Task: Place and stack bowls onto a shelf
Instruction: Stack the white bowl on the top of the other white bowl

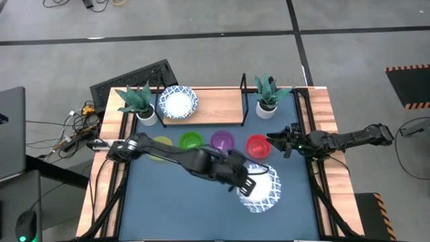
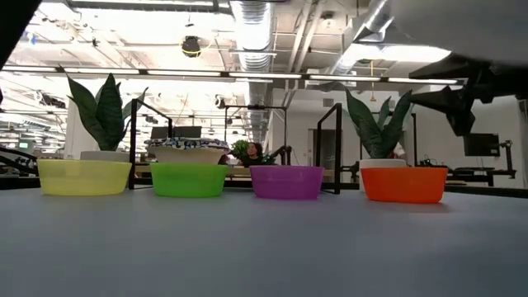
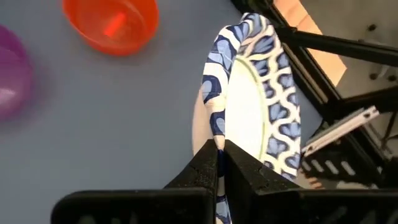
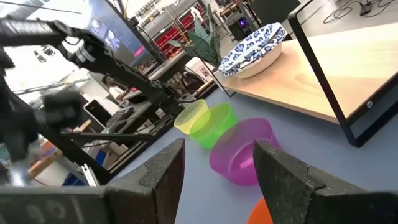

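Note:
My left gripper (image 1: 247, 181) reaches across the table and is shut on the rim of a white bowl with a blue-patterned rim (image 1: 263, 190). The left wrist view shows the fingers (image 3: 239, 168) pinching that rim, with the bowl (image 3: 249, 106) tilted on edge. A second patterned bowl (image 1: 178, 102) sits on the light-wood shelf (image 1: 215, 101) at its left end. Yellow (image 1: 160, 144), green (image 1: 191, 141), purple (image 1: 222, 141) and red (image 1: 257, 144) bowls stand in a row in front of the shelf. My right gripper (image 1: 273, 142) is open and empty beside the red bowl.
Two potted plants (image 1: 138, 101) (image 1: 267, 94) flank the shelf. The shelf's black frame (image 1: 243, 101) rises at its right end. In the low view the four small bowls, from yellow (image 2: 82, 176) to red (image 2: 403, 183), line up. The table's right rail (image 1: 314, 161) is close to the held bowl.

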